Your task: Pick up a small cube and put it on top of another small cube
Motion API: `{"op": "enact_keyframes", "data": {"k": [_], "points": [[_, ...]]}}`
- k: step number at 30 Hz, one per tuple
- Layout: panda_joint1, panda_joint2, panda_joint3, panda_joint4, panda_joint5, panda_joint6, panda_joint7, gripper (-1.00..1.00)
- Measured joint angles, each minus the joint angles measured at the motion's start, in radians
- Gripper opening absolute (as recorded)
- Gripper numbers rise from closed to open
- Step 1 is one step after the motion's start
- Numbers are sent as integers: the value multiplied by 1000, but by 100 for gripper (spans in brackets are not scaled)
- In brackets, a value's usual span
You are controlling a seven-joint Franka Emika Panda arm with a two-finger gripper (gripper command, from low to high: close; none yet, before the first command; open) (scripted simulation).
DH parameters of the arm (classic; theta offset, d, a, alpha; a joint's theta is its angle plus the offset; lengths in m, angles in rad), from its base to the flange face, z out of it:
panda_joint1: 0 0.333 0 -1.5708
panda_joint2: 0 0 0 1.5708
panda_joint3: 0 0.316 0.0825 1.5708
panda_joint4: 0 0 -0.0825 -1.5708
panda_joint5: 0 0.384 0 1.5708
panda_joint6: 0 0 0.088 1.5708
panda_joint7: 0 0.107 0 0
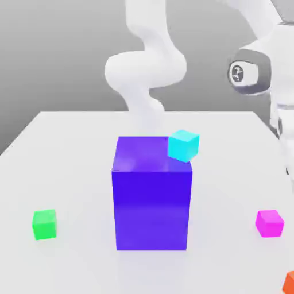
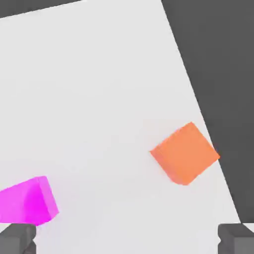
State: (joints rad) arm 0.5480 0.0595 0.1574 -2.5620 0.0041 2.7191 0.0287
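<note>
The big blue-purple block (image 1: 151,195) stands mid-counter (image 1: 69,149); the magenta cube (image 1: 269,223) lies off toward the exterior view's right of it, the green cube (image 1: 44,224) toward the left; the hand (image 2: 127,240), spread wide, holds nothing.

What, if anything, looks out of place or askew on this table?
One thing stands out: the cyan cube sits tilted at the back corner of the big blue-purple block, on the exterior view's right, seemingly overhanging the edge. The green cube, magenta cube and orange cube lie flat on the table.
</note>
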Motion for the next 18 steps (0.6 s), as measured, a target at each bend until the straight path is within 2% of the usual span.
{"op": "enact_keyframes", "data": {"k": [4,8,9,15,18], "points": [[45,147,3,-26,-101,81,-25,0],[99,292,-56,-2,-156,192,6,0],[109,318,-67,4,-164,213,12,-100],[113,331,-72,6,-169,222,17,-100],[94,266,-48,-7,-148,170,0,-100]]}}
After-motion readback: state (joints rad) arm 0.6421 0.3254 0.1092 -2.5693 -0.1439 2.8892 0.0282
